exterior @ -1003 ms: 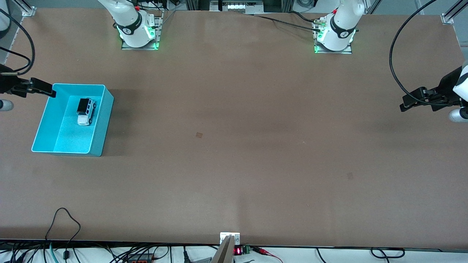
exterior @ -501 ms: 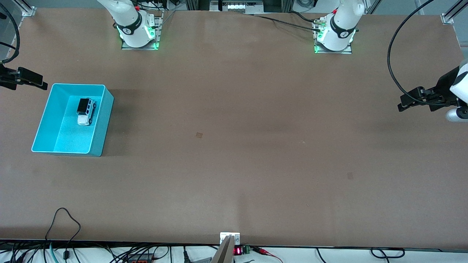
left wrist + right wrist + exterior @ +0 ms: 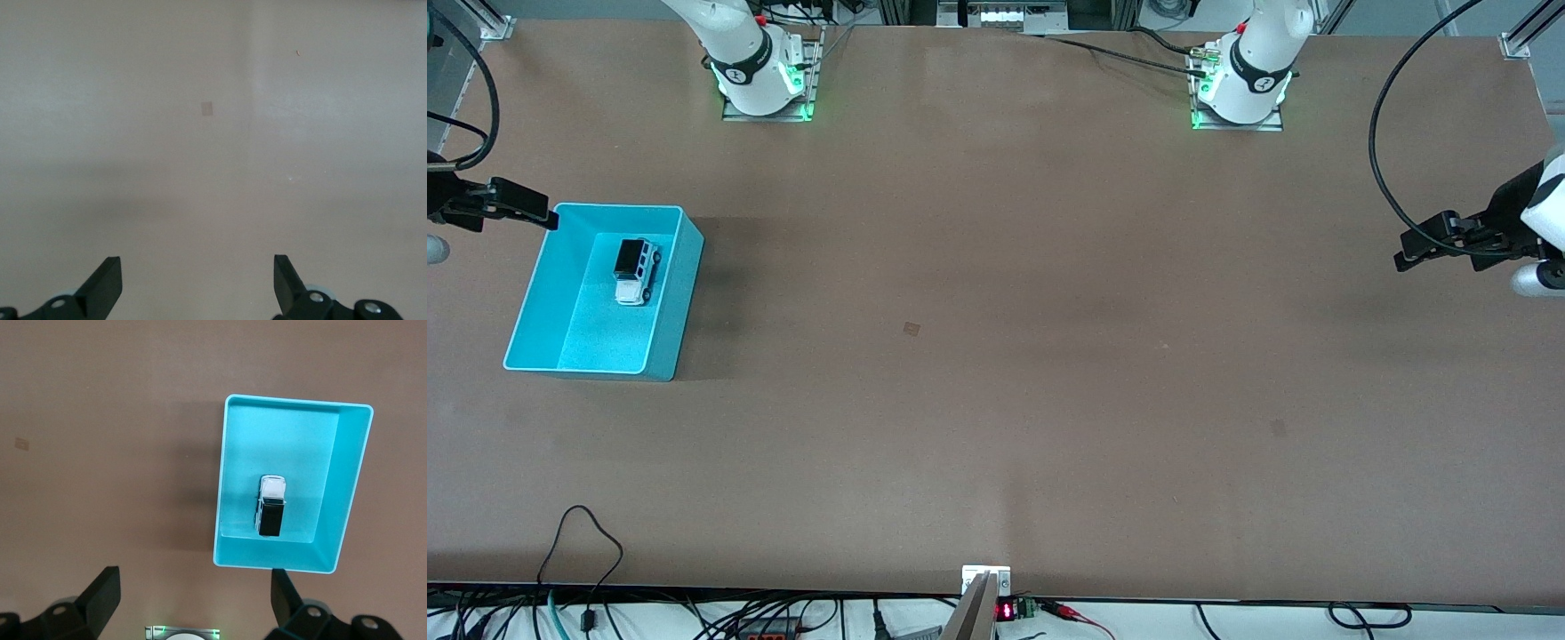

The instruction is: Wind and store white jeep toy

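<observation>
The white jeep toy (image 3: pixel 636 271), white with a black roof, lies inside the teal bin (image 3: pixel 680 311) toward the right arm's end of the table. The right wrist view shows the jeep toy (image 3: pixel 271 507) resting on the floor of the bin (image 3: pixel 347 487). My right gripper (image 3: pixel 538 212) is open and empty, up in the air beside the bin's corner that lies farthest from the front camera; its open fingers frame bare table in the right wrist view (image 3: pixel 193 587). My left gripper (image 3: pixel 1414 252) is open and empty over the left arm's end of the table, and the left wrist view (image 3: pixel 198 273) shows only bare table under it.
The brown table (image 3: pixel 996 356) has a small square mark (image 3: pixel 911 328) near its middle, also in the left wrist view (image 3: pixel 207 108). The arm bases (image 3: pixel 765 84) stand along the table's edge farthest from the front camera. Cables (image 3: pixel 587 533) lie at the nearest edge.
My right gripper drew back from the bin's corner, then came part of the way back toward it. My left gripper shifted slightly. The jeep toy and bin have not moved.
</observation>
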`<state>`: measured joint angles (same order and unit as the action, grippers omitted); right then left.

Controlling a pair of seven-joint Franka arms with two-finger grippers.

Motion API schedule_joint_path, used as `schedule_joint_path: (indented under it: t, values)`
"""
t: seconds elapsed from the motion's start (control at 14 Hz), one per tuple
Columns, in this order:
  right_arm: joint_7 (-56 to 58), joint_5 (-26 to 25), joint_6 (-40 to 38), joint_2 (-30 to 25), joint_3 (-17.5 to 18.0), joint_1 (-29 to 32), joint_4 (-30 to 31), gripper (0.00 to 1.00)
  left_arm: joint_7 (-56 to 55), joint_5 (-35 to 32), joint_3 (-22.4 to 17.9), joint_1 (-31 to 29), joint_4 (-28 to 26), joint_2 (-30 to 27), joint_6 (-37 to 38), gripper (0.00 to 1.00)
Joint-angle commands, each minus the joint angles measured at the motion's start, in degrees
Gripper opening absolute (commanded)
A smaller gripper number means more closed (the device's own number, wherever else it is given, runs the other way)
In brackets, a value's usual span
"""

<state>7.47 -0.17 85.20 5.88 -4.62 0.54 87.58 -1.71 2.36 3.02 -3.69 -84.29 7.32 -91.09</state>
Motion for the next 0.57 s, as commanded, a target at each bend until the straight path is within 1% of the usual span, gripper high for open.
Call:
schedule_joint_path:
  t: [0.0, 0.5]
  values:
    - [0.35, -0.01, -1.09, 0.44, -1.18, -1.07, -1.18, 1.00, 0.56, 0.01, -0.12, 0.26, -0.35, -0.56, -0.05, 1.00]
    - [0.26, 0.08, -0.74, 0.44, -1.36, -1.07, -0.92, 1.00, 0.56, 0.01, -0.12, 0.52, -0.35, -0.64, -0.05, 1.00]
